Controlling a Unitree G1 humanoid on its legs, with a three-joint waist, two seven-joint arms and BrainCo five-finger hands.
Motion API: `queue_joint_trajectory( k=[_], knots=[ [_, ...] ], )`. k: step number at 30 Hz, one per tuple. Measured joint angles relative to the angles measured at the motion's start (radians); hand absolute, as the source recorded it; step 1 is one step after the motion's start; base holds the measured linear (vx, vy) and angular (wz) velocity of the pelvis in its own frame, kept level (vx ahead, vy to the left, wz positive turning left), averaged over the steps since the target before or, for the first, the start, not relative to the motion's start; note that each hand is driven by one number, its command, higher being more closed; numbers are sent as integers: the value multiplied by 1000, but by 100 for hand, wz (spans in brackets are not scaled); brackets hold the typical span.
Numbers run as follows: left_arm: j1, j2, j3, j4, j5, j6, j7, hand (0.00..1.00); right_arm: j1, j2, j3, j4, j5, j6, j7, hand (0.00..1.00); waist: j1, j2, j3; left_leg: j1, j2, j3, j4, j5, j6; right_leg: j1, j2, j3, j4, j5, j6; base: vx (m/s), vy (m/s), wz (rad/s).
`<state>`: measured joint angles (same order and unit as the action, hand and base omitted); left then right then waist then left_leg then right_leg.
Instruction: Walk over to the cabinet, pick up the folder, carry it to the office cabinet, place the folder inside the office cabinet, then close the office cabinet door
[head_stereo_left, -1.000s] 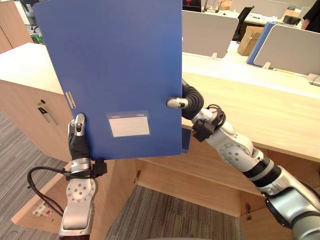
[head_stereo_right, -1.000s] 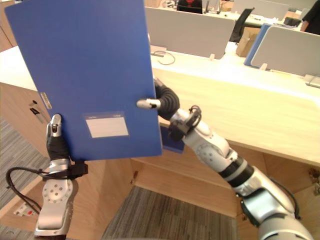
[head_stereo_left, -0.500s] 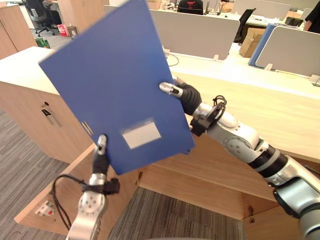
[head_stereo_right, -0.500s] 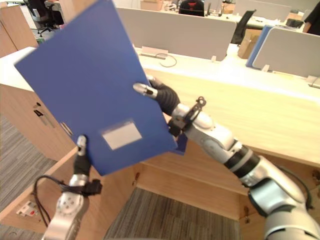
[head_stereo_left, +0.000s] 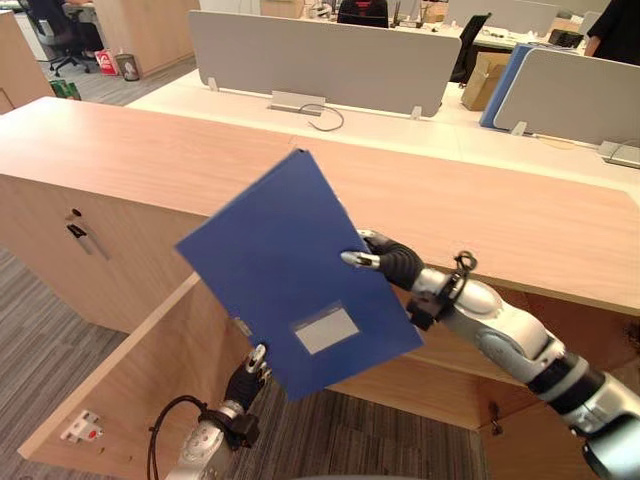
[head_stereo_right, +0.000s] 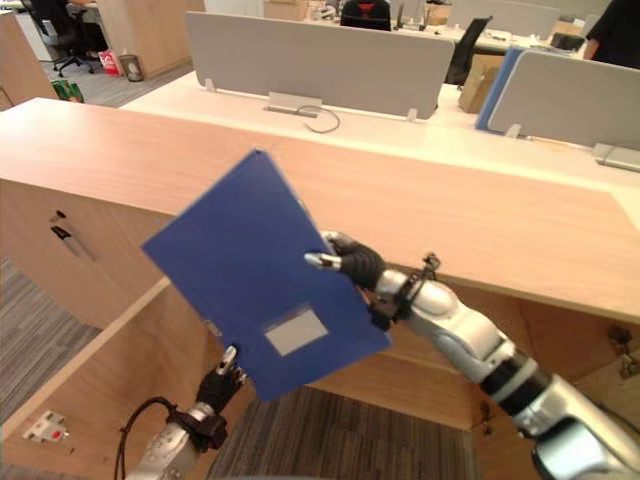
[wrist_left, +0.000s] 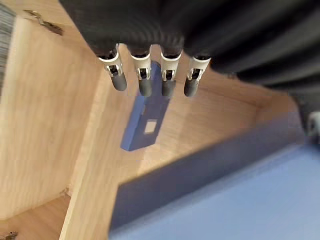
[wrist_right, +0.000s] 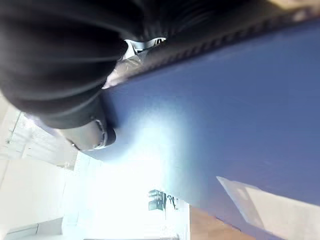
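While the right hand (head_stereo_left: 388, 263) reaches in from the right, it is clamped on the blue folder (head_stereo_left: 280, 260): the thumb (head_stereo_left: 358, 260) presses on the front face at the right edge and the remaining fingers are hidden behind the cover. The folder hangs in the air in front of the wooden counter (head_stereo_left: 150, 150), tilted so that one corner points up and the opposite corner points down. A pale label (head_stereo_left: 325, 330) sits on the lower part of its front face.

The left hand (head_stereo_left: 245, 378) is low, just under the folder's lower left edge. Its fingers (wrist_left: 145, 82) are straight and spread in a row, closed on nothing. Whether they touch the folder's edge cannot be determined.

Below the counter, the office cabinet door (head_stereo_left: 130, 390) stands swung open toward the camera, to the left of the left hand, above grey carpet (head_stereo_left: 40, 330). The left wrist view looks into a wooden interior with another blue folder in it.

Behind the counter stand grey partition panels (head_stereo_left: 320, 60) and a cardboard box (head_stereo_left: 482, 78).
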<state>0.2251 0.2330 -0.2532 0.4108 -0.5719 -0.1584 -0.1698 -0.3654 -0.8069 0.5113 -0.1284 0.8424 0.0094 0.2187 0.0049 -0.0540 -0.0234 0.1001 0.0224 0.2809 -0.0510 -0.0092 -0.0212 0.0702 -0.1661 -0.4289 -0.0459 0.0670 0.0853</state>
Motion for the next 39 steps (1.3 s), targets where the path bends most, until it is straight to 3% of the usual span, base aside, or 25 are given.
queue_joint_trajectory(
  k=[3, 7, 14, 18, 20, 22, 23, 24, 25, 27, 28, 29, 30, 32, 34, 39],
  knots=[
    [10, -53, 135, 255, -56, 61, 24, 0, 93, 34, -217, -55, -16, -24, 15, 100, -28, 3, 2, -8, 0, 9, 0, -1, 0, -9, 1, 12, 0, 0, 0, 13, -7, -11],
    [41, -82, 233, 389, -75, 86, 35, 0, 159, 49, -422, -65, -99, -79, -21, 100, -43, 1, 5, -7, 1, 13, 5, -6, 2, -11, 1, 19, 1, 0, 0, 0, -9, -5],
    [67, -128, 364, 468, -98, 90, 52, 0, 290, 108, -508, -92, -197, -85, -37, 100, -53, -2, 36, 6, 0, 42, 27, -27, 5, -23, -8, 48, 29, -1, 0, -44, 4, -14],
    [85, -146, 432, 468, -104, 89, 56, 0, 313, 184, -603, -202, -367, -102, -78, 100, -54, -8, 63, 4, -3, 90, 43, -37, 9, -67, -17, 89, 73, -1, 0, -52, 36, -36],
    [82, -143, 446, 467, -101, 89, 55, 0, 307, 225, -586, -261, -455, -129, -101, 100, -49, -16, 73, -18, 8, 128, 89, -60, 14, -107, -18, 93, 105, 3, -3, -91, 12, -67],
    [75, -139, 459, 465, -100, 89, 55, 0, 238, 271, -465, -281, -610, -157, -113, 100, -25, -9, 97, -34, 56, 232, 136, -86, 17, -132, 5, 20, 79, 53, -60, -132, -49, -113],
    [66, -137, 459, 465, -100, 89, 54, 0, 222, 274, -428, -282, -651, -165, -112, 100, -20, -13, 103, -33, 62, 251, 140, -87, 18, -147, -11, -55, 127, 20, -99, -77, -76, -89],
    [45, -130, 456, 463, -99, 89, 54, 0, 198, 275, -362, -277, -717, -166, -108, 100, -13, -19, 113, -30, 73, 277, 146, -86, 18, -160, -68, -197, 251, -51, -137, -10, -49, -54],
    [30, -127, 456, 463, -98, 88, 55, 0, 190, 275, -317, -266, -746, -166, -101, 100, -8, -15, 117, -30, 86, 285, 152, -86, 16, -158, -107, -258, 323, -79, -141, 11, -24, -49],
    [11, -119, 453, 460, -96, 83, 55, 0, 177, 278, -231, -240, -764, -166, -90, 100, 5, -18, 117, -30, 118, 304, 167, -85, 1, -151, -167, -303, 413, -90, -137, 21, -29, -39],
    [9, -110, 447, 459, -96, 81, 55, 0, 162, 278, -175, -225, -783, -166, -78, 100, 16, -36, 115, -33, 130, 321, 181, -84, -19, -145, -200, -306, 418, -67, -145, 20, -76, -41],
    [5, -98, 445, 459, -96, 81, 55, 0, 154, 278, -153, -222, -787, -166, -66, 100, 19, -52, 114, -38, 134, 320, 186, -83, -32, -143, -199, -285, 417, -45, -117, 5, -148, -47],
    [0, -102, 432, 453, -96, 82, 55, 0, 140, 266, -107, -201, -786, -168, -47, 100, 24, -49, 119, -55, 158, 325, 186, -69, -54, -165, -168, -292, 412, -44, -118, -6, -139, -32],
    [-2, -115, 427, 452, -96, 82, 55, 0, 117, 240, -42, -149, -798, -168, -30, 100, 24, -49, 119, -59, 174, 348, 176, -55, -65, -189, -146, -282, 406, -44, -118, -25, -129, -40],
    [-8, -120, 426, 451, -96, 83, 54, 0, 105, 202, 17, -114, -842, -168, -10, 100, 30, -52, 119, -56, 177, 370, 166, -45, -67, -191, -125, -279, 370, -45, -117, -34, -62, -37],
    [-7, -122, 459, 449, -82, 78, 63, 0, 101, 162, 109, -49, -868, -168, 44, 100, 40, -59, 117, -45, 183, 402, 157, -32, -77, -115, -39, -280, 134, -9, -52, -46, -70, -18]
  ],
)
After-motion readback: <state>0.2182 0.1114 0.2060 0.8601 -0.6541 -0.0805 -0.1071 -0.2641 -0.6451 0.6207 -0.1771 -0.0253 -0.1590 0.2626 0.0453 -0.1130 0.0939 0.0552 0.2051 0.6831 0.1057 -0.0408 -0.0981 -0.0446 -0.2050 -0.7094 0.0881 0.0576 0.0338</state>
